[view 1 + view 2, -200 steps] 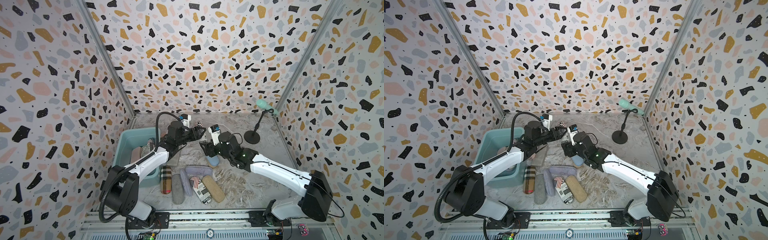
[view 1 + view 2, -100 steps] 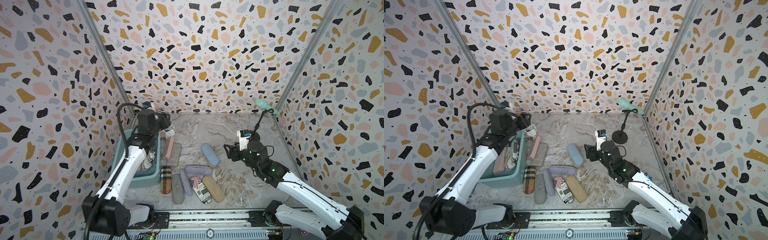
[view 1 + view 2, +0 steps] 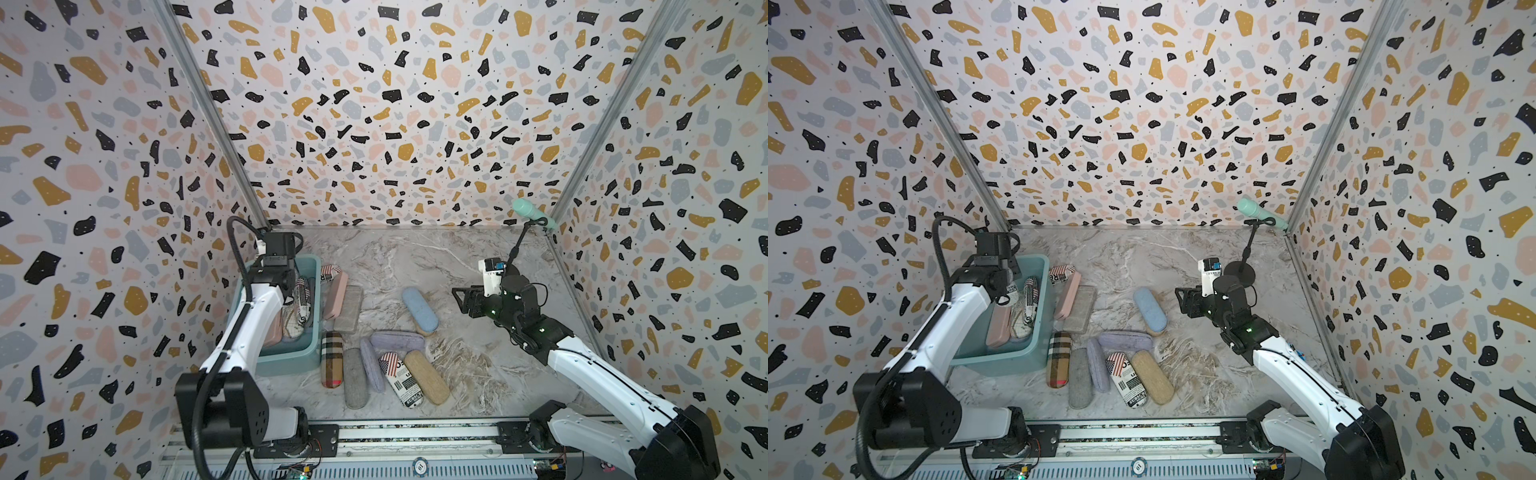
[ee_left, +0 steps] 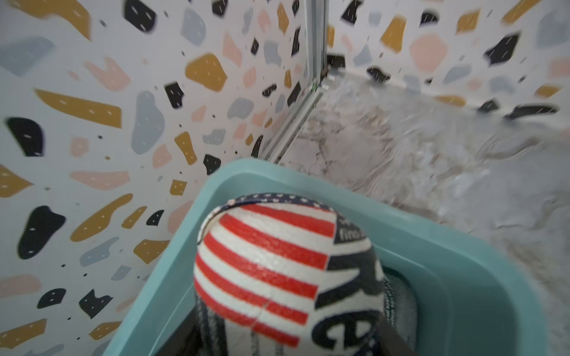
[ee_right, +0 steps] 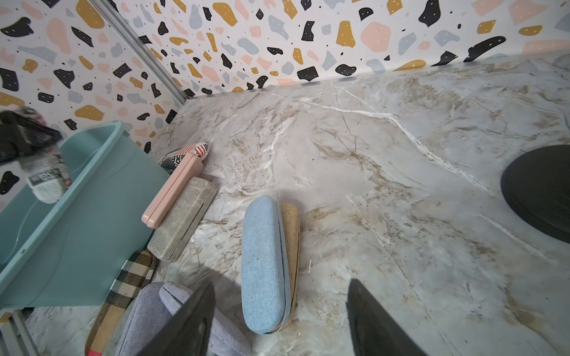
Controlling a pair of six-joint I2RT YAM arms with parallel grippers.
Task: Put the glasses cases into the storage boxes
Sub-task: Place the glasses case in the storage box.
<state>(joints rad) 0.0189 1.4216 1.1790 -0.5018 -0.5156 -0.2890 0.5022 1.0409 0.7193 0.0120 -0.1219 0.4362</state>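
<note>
**Entry: cases to tub, sorting part done**

- L end effector (image 3: 292, 291): clamped on flag-print case (image 4: 277, 271), flag end pointing out. Hangs above far end of teal tub (image 3: 286, 360), clear of the contents.
- Tub contents: pink case (image 3: 998, 326) and newsprint case (image 3: 293, 324) lying inside. Anything under the arm can't be told.
- R end effector (image 3: 462, 300): jaws apart, nothing held. Hovers above counter (image 3: 415, 257), near blue case (image 5: 265, 265).
- Blue case: lies on counter, stacked on a tan case (image 5: 291, 240) w/ only the tan edge showing.
- Just beside tub wall: striped case (image 3: 330, 272), pale pink case (image 3: 336, 291), flat grey marbled case (image 3: 349, 307).
- Front cluster, touching or overlapping: plaid case (image 3: 332, 359), grey felt case (image 3: 355, 384), lavender case (image 3: 397, 338), flag newsprint case (image 3: 401, 380), tan woven case (image 3: 426, 376).
- Non-task: mint mic on stand (image 3: 534, 214), far corner. Leave alone.

Step in hand (est.): drop-off of flag-print case into tub.

Next move (est.): spread the jaws from about this height, letting the case drop into the tub. For R side: descend astride the blue case across its narrow width, taking the top case only, w/o dragging the tan one.
</note>
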